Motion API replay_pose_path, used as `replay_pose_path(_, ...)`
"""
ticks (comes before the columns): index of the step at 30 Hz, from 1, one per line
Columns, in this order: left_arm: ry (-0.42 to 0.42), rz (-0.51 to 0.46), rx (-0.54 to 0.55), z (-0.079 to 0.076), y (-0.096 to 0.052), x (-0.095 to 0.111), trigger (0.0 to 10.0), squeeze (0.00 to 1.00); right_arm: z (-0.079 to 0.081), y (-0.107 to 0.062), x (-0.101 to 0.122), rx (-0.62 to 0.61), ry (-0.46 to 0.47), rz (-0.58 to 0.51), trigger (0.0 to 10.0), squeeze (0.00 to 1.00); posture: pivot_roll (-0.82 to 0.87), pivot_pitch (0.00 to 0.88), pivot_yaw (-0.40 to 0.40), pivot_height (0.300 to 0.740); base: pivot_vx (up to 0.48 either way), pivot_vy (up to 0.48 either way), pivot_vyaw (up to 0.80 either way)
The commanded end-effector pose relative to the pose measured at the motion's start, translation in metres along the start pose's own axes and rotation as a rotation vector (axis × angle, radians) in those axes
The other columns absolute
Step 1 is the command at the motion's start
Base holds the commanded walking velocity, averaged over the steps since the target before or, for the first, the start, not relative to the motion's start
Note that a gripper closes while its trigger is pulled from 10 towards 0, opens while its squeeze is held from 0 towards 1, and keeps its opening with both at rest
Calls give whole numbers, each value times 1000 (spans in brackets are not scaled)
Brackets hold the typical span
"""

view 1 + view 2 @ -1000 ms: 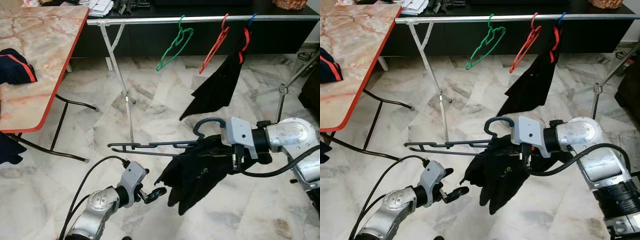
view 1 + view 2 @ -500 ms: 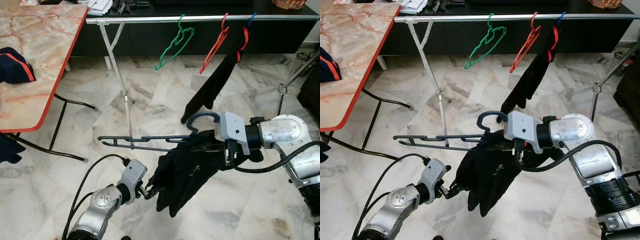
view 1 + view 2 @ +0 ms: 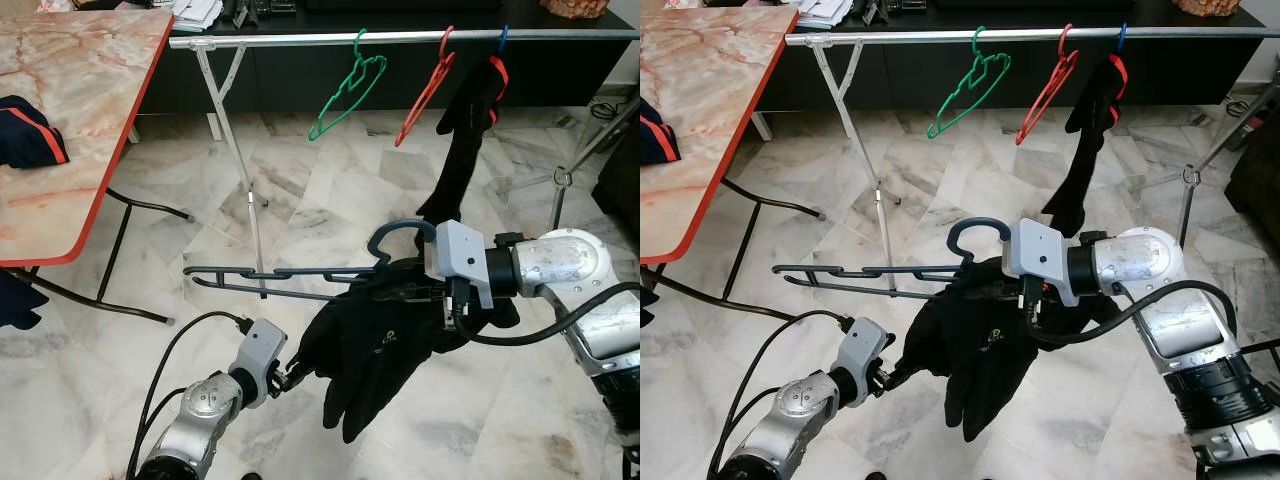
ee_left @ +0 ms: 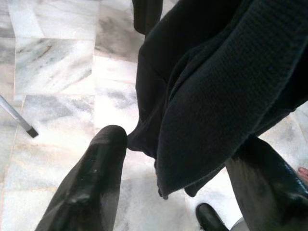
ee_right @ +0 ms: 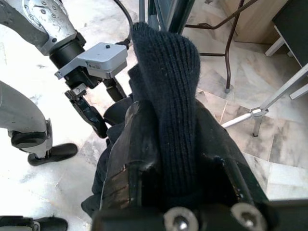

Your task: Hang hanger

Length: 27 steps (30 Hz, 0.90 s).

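Right gripper (image 3: 400, 292) was clamped shut around a dark blue hanger (image 3: 290, 278) and the black knit garment (image 3: 385, 345) draped over it, holding both out in front of the robot above the marble floor (image 3: 330, 190). From that gripper, the hanger's long bar stretched away toward the robot's left, roughly level, and its hook curled up just above the gripper's grey wrist housing. The garment hung down below the gripper in loose folds. In the right wrist view, a thick ribbed fold of the knit sat pressed between the two black fingers (image 5: 130, 159).

Lower and to the left of it, the left gripper (image 3: 288, 377) reached forward and down to the garment's hanging edge. Its fingers (image 4: 96, 173) stood apart, with a fold of the dark cloth hanging down between them; whether the cloth touched them could not be told.

Beyond the right gripper, farther from the robot, a silver clothes rail (image 3: 300, 40) ran across the room on thin metal legs. On it hung an empty green hanger (image 3: 348, 88), an empty red hanger (image 3: 425, 88), and next to that a blue-hooked hanger carrying another black garment (image 3: 462, 150) with red trim.

Off to the left gripper's side stood a marble-topped table (image 3: 90, 110) with a red edge, a dark piece of clothing (image 3: 30, 132) lying on it.
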State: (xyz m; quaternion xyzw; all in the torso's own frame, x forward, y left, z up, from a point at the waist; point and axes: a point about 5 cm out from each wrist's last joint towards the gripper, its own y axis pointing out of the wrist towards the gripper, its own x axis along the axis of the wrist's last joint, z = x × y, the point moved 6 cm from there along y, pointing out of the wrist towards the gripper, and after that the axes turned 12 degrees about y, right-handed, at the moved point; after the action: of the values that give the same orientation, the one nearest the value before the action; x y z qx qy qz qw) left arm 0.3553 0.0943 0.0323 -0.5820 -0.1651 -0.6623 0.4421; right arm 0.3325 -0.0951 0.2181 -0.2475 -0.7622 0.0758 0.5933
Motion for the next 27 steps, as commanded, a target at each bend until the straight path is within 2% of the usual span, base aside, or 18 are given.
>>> replay_pose_path(1, 0, 22, 0, -3, -1, -8, 0, 0, 1, -1, 14, 5, -43, -35, 0, 0, -104, 259, -61, 740, 0, 0, 0)
replay_pose_path(27, 1, 4, -2, -8, 3, -7, 0, 0, 0, 0, 15, -4, -41, -43, 0, 0, -106, 263, -60, 740, 0, 0, 0)
